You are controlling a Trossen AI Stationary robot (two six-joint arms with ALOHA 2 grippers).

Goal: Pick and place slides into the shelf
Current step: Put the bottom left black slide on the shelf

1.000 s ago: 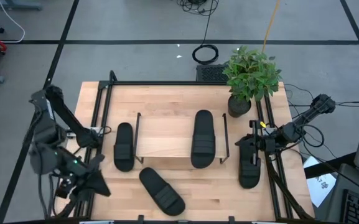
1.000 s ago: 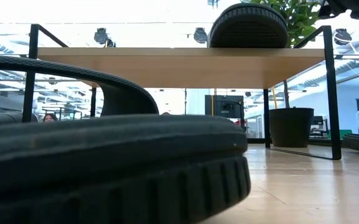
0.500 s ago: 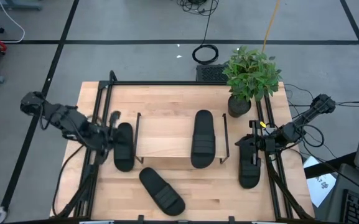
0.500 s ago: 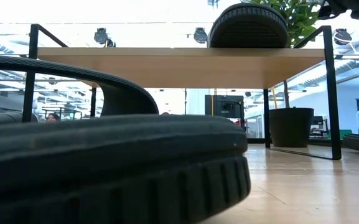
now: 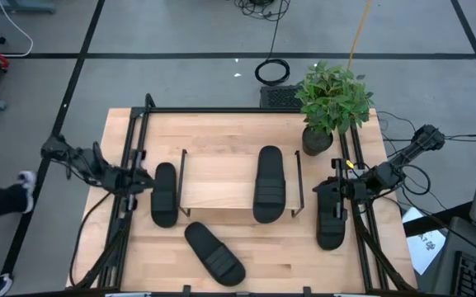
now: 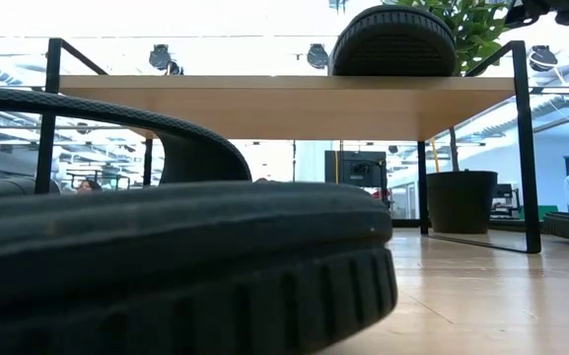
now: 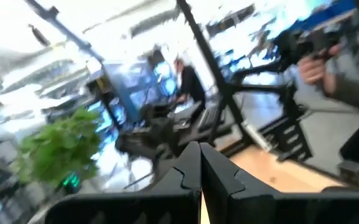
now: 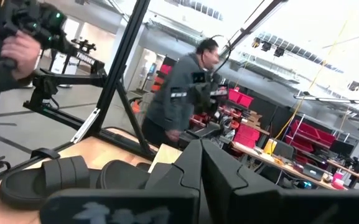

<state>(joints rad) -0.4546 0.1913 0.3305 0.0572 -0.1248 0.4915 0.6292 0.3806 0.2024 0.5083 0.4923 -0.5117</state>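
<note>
One slide point(image 5: 269, 183) already lies lengthwise on the shelf point(image 5: 221, 177) top board, right of centre, so that one looks placed; in the low view it shows as a black toe end sitting on the board's edge. Three slides are not yet on the shelf: one on the bench point(image 5: 246, 128) just left of the shelf's left legs point(image 5: 164, 193), one angled in front of the shelf near the bench's near edge point(image 5: 214, 251), which is probably the big black sole filling the low view point(image 6: 176, 266), and one on the right just outside the shelf's right legs point(image 5: 330, 216). The potted plant point(image 5: 332, 97) stands at the far right corner, clear of the shelf top, likely just décor. Left gripper point(image 5: 143, 179) hovers high over the bench's left rail, right beside the left slide; its fingers point(image 7: 188, 171) are pressed together with nothing between them, so no grip, it looks staged to take that slide next. Right gripper point(image 5: 328, 186) hangs over the heel end of the right-hand slide, fingers point(image 8: 195, 165) closed tight and empty; whether it touches the slide is hard to say from above. People stand in the room beyond the bench point(image 8: 188, 93); a person's leg shows at the far left of the floor point(image 5: 25, 181).
</note>
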